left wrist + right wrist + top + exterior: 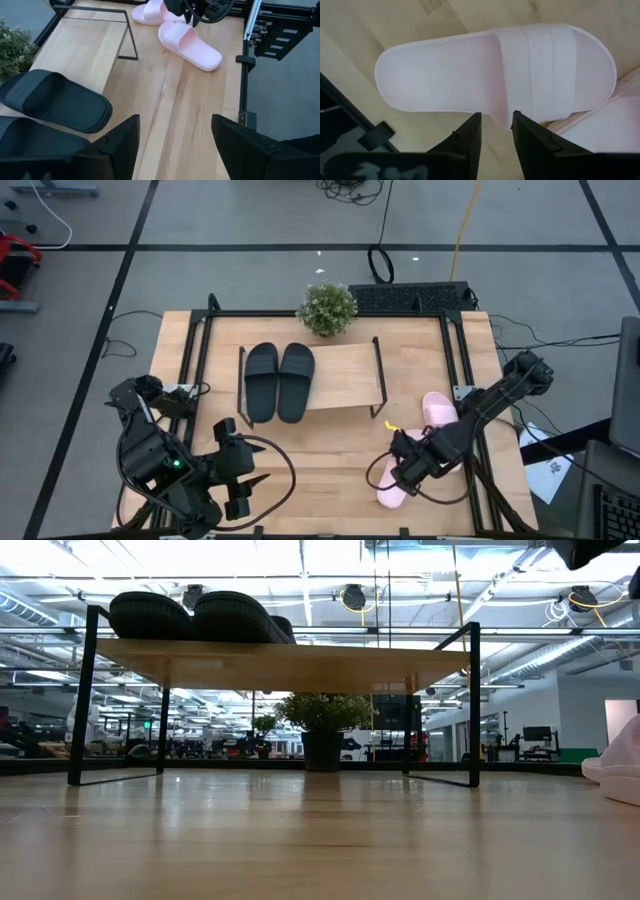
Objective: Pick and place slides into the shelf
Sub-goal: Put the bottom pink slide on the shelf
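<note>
Slides [279, 381]: 2 black on shelf [345, 375].

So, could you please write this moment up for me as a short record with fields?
shelf: black pair lies side by side on its left half; right half bare
pink slides: both on the tabletop, right of the shelf, one farther back, one near the front edge
right pincer: open, just above the near pink slide
left pincer: open, empty, at the front left
potted plant: behind the shelf
</note>
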Robot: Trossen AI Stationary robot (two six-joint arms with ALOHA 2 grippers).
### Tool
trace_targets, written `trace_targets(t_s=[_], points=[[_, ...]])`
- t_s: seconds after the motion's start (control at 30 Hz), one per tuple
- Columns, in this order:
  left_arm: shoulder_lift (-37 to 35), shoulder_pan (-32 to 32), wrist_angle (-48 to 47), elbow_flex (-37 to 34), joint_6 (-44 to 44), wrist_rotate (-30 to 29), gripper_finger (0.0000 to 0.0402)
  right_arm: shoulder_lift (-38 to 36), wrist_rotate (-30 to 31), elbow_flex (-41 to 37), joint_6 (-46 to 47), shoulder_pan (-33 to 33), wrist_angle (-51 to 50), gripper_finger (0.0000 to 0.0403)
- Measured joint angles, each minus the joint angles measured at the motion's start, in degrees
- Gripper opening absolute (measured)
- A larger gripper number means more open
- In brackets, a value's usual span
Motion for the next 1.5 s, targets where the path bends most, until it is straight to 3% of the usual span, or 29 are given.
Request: trace_targets(t_s=[0.43,0.83,1.27,1.5], points=[[0.0,0.0,0.0,0.0,1.5,-0.1,0.0243,5.0,-2.8,0.0,-3.4,-0.8,-1.1,0.0098],[0.0,-0.3,0.2,-0.3,1.5,0.0,0.0243,6.5,1.6,0.0,-3.3,-2.0,-2.8,0.0098],[0.1,-0.7,0.8,-10.4,-0.8,0.4,0.0243,6.5,1.8,0.0,-2.5,-1.9,-2.6,0.0098],[0.1,-0.7,1.7,-11.4,-1.1,0.3,0.0243,6.5,3.4,0.0,-1.6,-1.9,-3.6,0.0098]])
